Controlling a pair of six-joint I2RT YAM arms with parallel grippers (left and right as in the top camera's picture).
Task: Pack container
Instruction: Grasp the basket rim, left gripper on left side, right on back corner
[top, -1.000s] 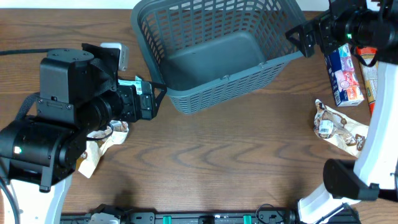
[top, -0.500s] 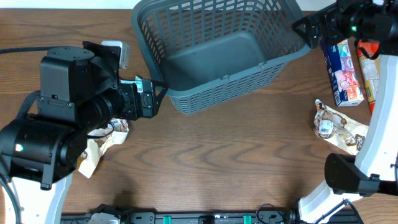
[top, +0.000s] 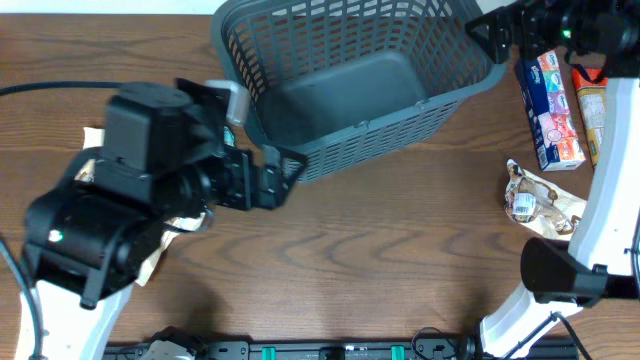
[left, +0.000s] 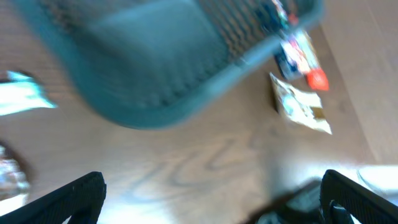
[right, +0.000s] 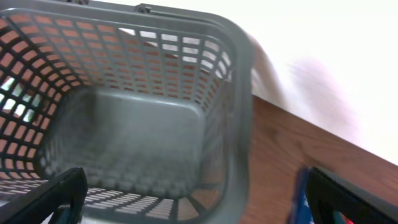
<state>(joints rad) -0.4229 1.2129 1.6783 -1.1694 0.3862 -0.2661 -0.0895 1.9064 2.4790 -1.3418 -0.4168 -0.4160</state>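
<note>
The container (top: 300, 160), a large dark grey slotted basket, stands at the table's back centre with nothing in it. It also shows blurred in the left wrist view (left: 143, 68) and in the right wrist view (right: 239, 93). My left gripper (top: 278, 170) is open and empty just in front of the basket's front left corner. In its own view (left: 214, 202) only bare table lies between the fingers. My right gripper (top: 488, 30) is open and empty over the basket's right rim; in its own view (right: 199, 208) it looks down at that rim.
A blue packet (top: 548, 110) and an orange packet (top: 590, 115) lie right of the basket, with a crumpled brown packet (top: 540, 200) in front of them. Another crumpled packet (top: 150, 255) lies under the left arm. A white packet (top: 236, 100) lies by the basket's left wall.
My left arm has swung right and forward along the basket's front left corner, and its view is blurred by motion. My right gripper has shifted slightly toward the back along the right rim.
</note>
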